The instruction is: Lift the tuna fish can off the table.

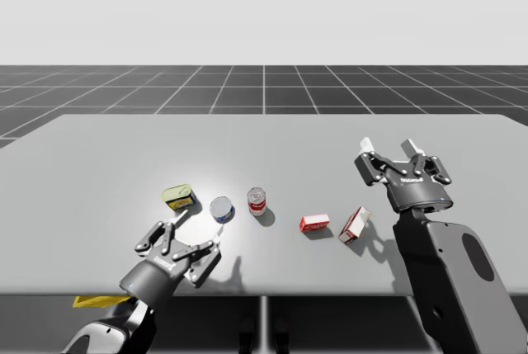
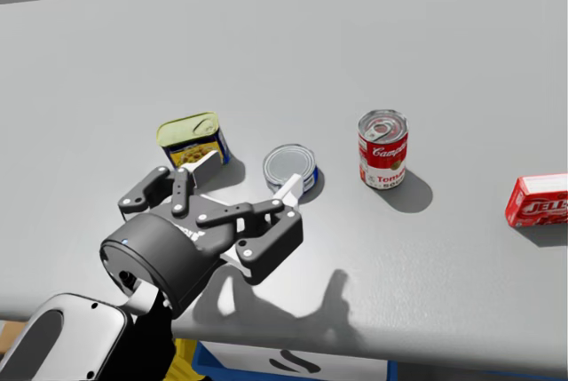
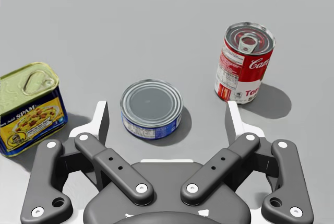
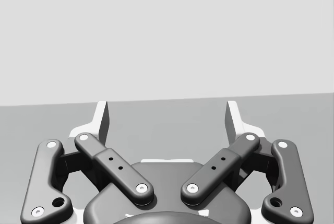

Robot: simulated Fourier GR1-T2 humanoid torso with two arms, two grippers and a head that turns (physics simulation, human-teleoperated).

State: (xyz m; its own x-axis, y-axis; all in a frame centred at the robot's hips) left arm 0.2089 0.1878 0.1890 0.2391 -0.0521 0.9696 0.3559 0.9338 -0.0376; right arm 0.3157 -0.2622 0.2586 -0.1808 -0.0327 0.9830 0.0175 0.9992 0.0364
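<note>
The left gripper [image 3: 167,114] has its two fingers spread wide and holds nothing. In the left wrist view the tuna fish can [image 3: 151,106], a low round can with a plain silver lid and a blue label, stands on the table just ahead of the gripper and in line with the gap between its fingers. In the head view one white fingertip [image 2: 288,190] sits right at the can's near side; whether it touches cannot be told.

To one side of the tuna fish can, near it but apart, stands a rectangular tin [image 3: 28,106] with a yellow top and a blue label. To the other side, a little further ahead, a taller red and white can [image 3: 245,62] stands upright with its pull-tab lid showing.

In the high view a small red box [image 1: 314,223] lies to the right of the tall can, and a red and white box [image 1: 355,224] lies next to it, tilted.

The right gripper [image 1: 388,149] is above the grey table [image 1: 99,156] at its right side, fingers apart with nothing between them, well apart from the cans.
</note>
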